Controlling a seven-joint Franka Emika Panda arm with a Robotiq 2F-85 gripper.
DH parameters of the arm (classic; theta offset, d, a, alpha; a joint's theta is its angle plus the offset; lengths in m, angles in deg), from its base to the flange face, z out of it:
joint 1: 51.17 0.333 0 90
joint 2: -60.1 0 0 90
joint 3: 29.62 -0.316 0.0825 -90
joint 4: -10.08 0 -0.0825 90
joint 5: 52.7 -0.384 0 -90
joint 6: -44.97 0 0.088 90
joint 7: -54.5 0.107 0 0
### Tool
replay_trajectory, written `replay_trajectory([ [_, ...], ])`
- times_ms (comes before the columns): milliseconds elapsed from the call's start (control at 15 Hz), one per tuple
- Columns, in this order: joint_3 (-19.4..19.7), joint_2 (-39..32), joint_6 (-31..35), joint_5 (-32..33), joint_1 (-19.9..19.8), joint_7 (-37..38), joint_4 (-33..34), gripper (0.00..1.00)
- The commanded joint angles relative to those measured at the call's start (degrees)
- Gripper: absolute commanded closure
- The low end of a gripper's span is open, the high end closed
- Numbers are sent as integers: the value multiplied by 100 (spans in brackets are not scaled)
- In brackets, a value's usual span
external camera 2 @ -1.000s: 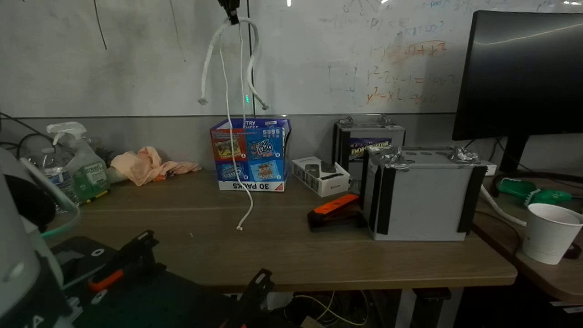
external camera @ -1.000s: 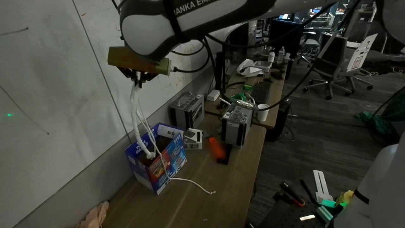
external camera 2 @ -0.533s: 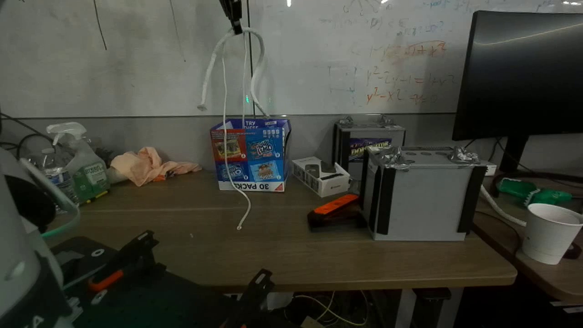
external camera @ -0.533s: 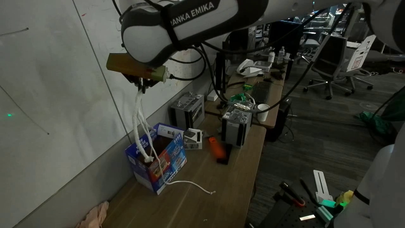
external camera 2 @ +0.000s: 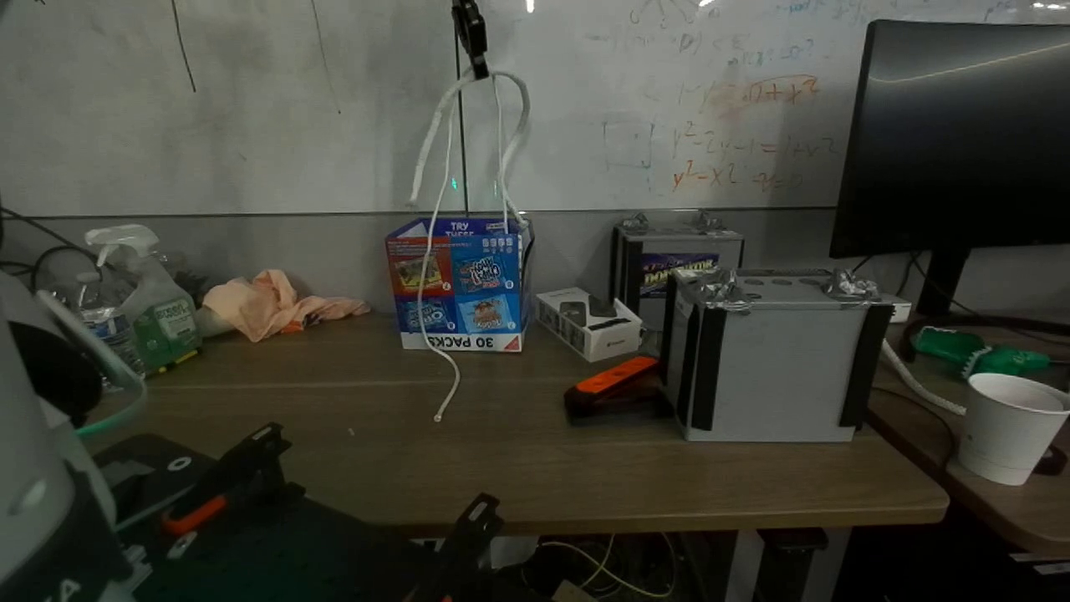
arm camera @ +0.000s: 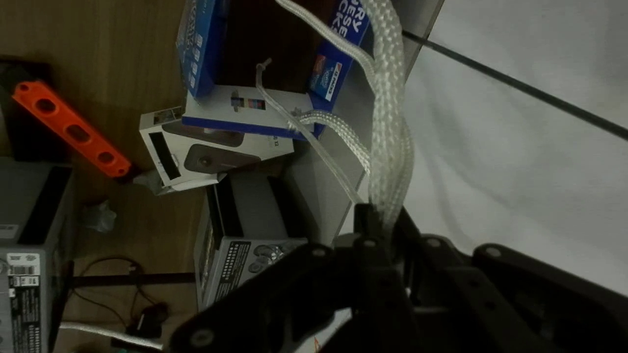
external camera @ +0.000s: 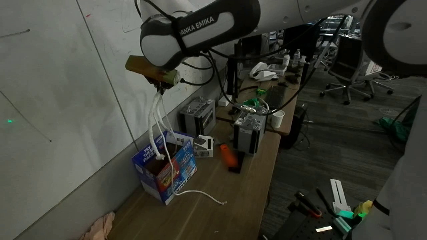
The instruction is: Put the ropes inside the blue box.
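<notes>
Clamping ropes [external camera: 151, 128] in gripper [external camera: 161, 91] above the box [external camera: 181, 166] in an exterior view, trailing a thin end [external camera 2: 439, 416] on table [external camera 2: 518, 451] in an exterior view, showing a thick end [arm camera: 319, 116] near rim [arm camera: 235, 126] in wrist view: best lifted clear and centred before release.

The white-and-black arm [external camera: 273, 15] stretches across the top of an exterior view, sloping down to its rounded wrist [external camera: 158, 46]; below this the end effector [external camera: 161, 91] hangs with its tip downward, slightly tilted; the wrist view shows its black fingers [arm camera: 363, 220] pressed close together in a pinch.
</notes>
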Motion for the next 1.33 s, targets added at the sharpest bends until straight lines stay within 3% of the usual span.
replay_trajectory([
  [0, 143, -367, -43, 42, 128, 265, 443, 97],
  [667, 340, -1286, 123, 89, 495, 463, 774, 97],
  [1067, 373, -1560, -64, -216, 408, 182, 885, 97],
  [1267, 261, -1672, -535, -612, 311, -188, 996, 97],
])
